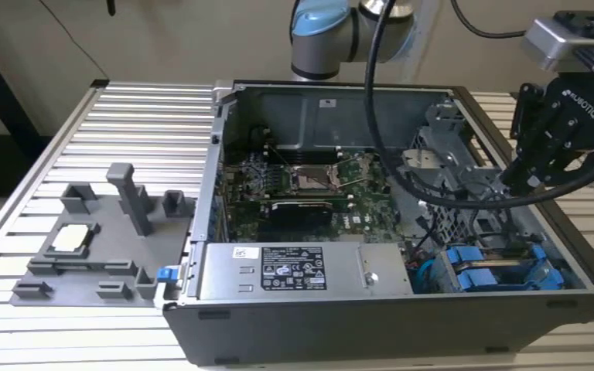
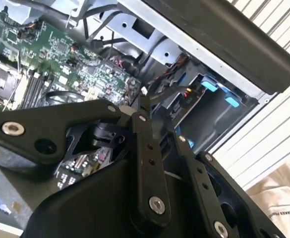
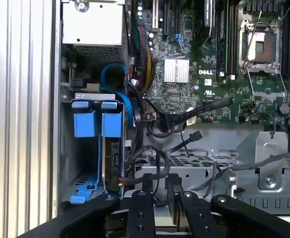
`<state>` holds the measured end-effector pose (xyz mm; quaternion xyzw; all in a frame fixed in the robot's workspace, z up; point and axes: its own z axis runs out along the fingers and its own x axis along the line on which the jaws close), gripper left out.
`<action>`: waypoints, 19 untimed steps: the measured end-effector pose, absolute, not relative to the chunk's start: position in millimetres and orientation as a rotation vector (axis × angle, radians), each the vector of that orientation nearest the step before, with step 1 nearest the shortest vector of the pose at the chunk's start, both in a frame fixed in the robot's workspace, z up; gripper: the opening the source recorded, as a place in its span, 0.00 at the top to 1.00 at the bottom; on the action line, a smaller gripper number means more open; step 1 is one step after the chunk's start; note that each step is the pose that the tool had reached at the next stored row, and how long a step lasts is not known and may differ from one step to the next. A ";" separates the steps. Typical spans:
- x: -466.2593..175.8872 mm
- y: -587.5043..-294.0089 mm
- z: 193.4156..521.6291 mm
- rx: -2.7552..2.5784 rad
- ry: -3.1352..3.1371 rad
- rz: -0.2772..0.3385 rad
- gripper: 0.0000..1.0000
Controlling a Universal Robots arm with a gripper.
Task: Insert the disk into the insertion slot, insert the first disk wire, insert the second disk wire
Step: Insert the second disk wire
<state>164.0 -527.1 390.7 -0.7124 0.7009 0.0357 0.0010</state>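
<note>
The disk (image 3: 114,161) stands on edge in its blue carrier inside the insertion slot (image 3: 80,163) of the dark-grey drive cage. In the exterior view the disk (image 1: 483,272) sits at the case's front right corner. My gripper (image 1: 520,182) hangs beside the cage, just behind the blue carriers. In the first wrist view the gripper (image 3: 159,181) has its fingers close together, with a black disk wire (image 3: 157,163) running down between the tips. The second wrist view shows the gripper (image 2: 160,121) the same way, with the wire (image 2: 167,94) leading off from its tip toward the blue carrier (image 2: 209,87).
A second blue carrier (image 3: 84,124) sits beside the disk. Two loose black connectors (image 3: 197,135) (image 3: 204,106) lie over the motherboard (image 1: 308,185). The silver power-supply box (image 1: 287,270) lines the case front. A grey fixture tray (image 1: 101,239) rests on the slatted table at the exterior view's left.
</note>
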 end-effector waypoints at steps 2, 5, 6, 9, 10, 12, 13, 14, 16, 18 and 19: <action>157.1 -526.1 390.6 -2.235 2.199 0.109 0.73; 146.8 -523.9 390.6 -2.234 2.198 0.106 0.73; 143.0 -523.1 390.5 -2.233 2.197 0.104 0.73; 130.9 -521.0 390.3 -2.231 2.195 0.099 0.73; 127.1 -520.4 390.3 -2.230 2.194 0.097 0.73; 119.3 -519.6 390.0 -2.228 2.192 0.092 0.73; 115.7 -519.2 389.9 -2.227 2.191 0.089 0.73; 112.8 -518.9 389.7 -2.226 2.189 0.085 0.73; 109.4 -518.3 389.3 -2.228 2.191 0.066 0.73; 106.9 -516.5 388.8 -2.238 2.199 0.035 0.73; 106.0 -515.2 388.5 -2.243 2.202 0.021 0.73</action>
